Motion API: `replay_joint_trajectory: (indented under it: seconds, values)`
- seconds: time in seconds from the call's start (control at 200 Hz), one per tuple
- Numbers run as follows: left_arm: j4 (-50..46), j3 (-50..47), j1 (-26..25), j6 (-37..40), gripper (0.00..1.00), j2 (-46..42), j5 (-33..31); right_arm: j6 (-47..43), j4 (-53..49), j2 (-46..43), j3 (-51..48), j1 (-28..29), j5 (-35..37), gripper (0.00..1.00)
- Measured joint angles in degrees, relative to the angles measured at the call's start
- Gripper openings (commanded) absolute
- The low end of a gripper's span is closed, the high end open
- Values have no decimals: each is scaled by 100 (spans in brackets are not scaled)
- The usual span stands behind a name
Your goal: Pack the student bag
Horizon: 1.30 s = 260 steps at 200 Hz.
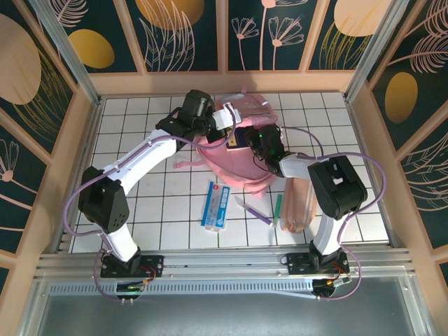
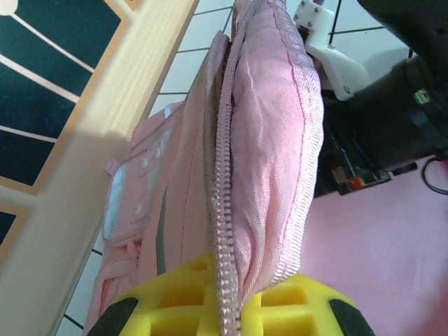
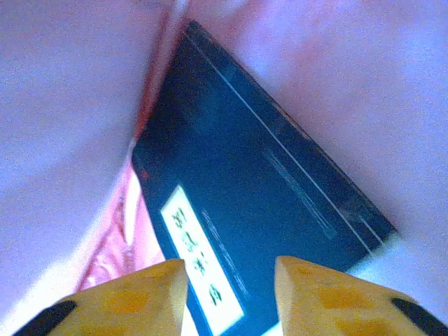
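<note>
**Q:** Two grippers, read left to right: what has each got?

**A:** Left gripper (image 2: 227,308) is pinched tight on the zip edge (image 2: 222,210) of the student bag (image 1: 234,168), which lies mid-way across the tiled table (image 1: 126,119). Right gripper (image 3: 229,280) stands part-open inside the bag's mouth, just before a dark blue book (image 3: 259,189), with nothing visibly gripped.

**Q:** How should the bag handle?

**A:** Probably light, limp fabric that sags. Grip the stiffer zip seam.

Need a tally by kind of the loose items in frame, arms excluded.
pink backpack: 1
dark blue book: 1
pens: 2 (purple pen, green pen)
peach-pink pencil pouch: 1
blue-and-white packet: 1
Total: 6
</note>
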Motion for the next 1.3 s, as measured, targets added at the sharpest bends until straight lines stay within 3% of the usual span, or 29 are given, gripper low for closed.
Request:
replay_joint_trajectory:
  seconds: [0.24, 0.35, 0.42, 0.51, 0.591, 0.686, 0.761, 0.816, 0.946, 1.126, 1.301]
  values:
    - [-2, -2, 0, 63, 0, -55, -2, -557, 728, 400, 24, -280, -505, 31]
    - [-4, 0, 0, 79, 0, -55, -4, -627, 555, 459, 120, -372, -815, 38]
    - [-2, 0, 0, 79, 0, -55, -17, -619, 109, 328, 210, -380, -887, 49]
    - [-2, 0, 0, 76, 0, -55, -28, -326, -970, -166, 291, -302, -708, 57]
    - [0, 0, 0, 70, 0, -55, -42, 2, -1526, -776, 212, -131, -542, 59]
    - [0, 0, 0, 28, 0, -55, -44, 348, -1569, -1255, 26, 37, -514, 59]
    - [0, 4, 0, 0, 0, -55, -42, 481, -1453, -1106, 24, 37, -627, 59]
    - [-4, 13, 0, -13, 0, -55, -44, 516, -1325, -785, 24, -11, -737, 68]
    - [-20, 26, 0, -13, 0, -55, -46, 444, -1259, -90, 31, -61, -798, 68]
    - [-98, 68, 2, -11, 0, -55, -46, 155, -1040, 98, 249, -92, -732, 67]
    - [-144, 107, 4, -9, 0, -55, -46, -356, -551, 372, 271, -197, -868, 58]
